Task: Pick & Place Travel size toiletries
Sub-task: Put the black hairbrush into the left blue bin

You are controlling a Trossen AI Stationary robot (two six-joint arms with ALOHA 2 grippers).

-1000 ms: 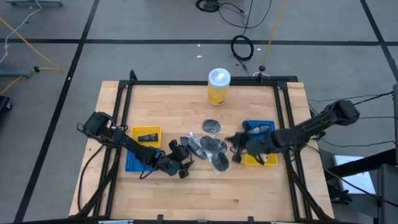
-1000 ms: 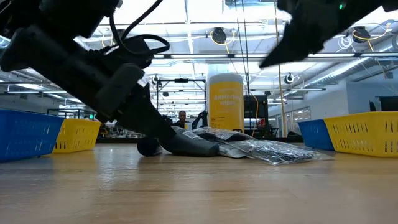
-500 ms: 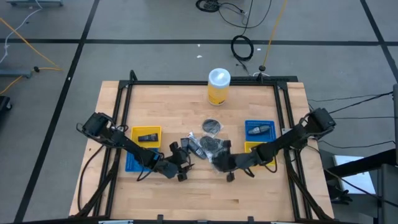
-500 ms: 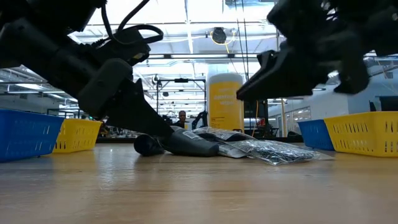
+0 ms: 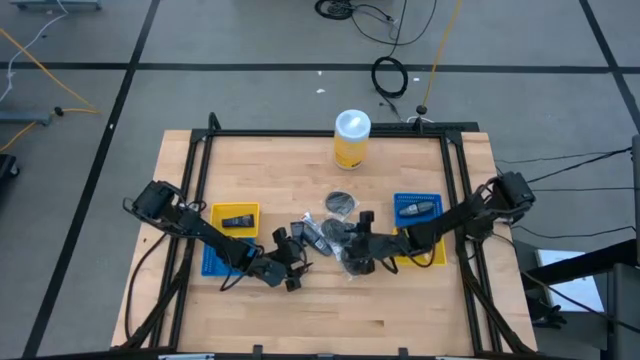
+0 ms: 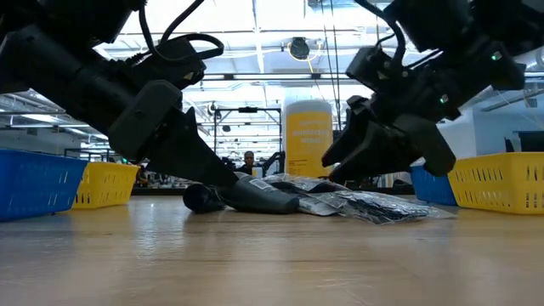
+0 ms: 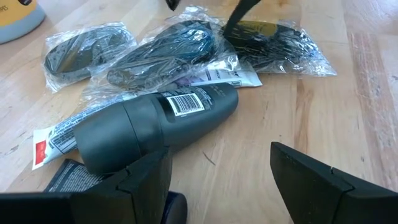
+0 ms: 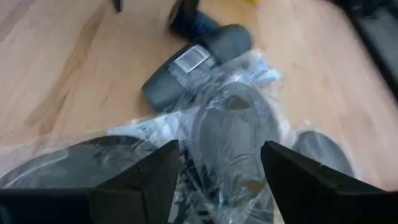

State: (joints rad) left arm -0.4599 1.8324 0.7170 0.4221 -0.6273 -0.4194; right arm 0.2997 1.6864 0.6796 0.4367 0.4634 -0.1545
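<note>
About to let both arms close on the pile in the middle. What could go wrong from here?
The right gripper, open over the plastic-wrapped discs, may pinch several overlapping bags at once and drag neighbours. The left gripper, open beside the grey bottle, could roll it away rather than grip it. Both grippers work the same small pile, so they might collide.

Two dark, near-black jointed arms, black cables looping along the left arm, left tool (image 5: 290,268) with angular matte fingers (image 7: 323,180), right tool (image 5: 360,250) showing perhaps a small green light
</note>
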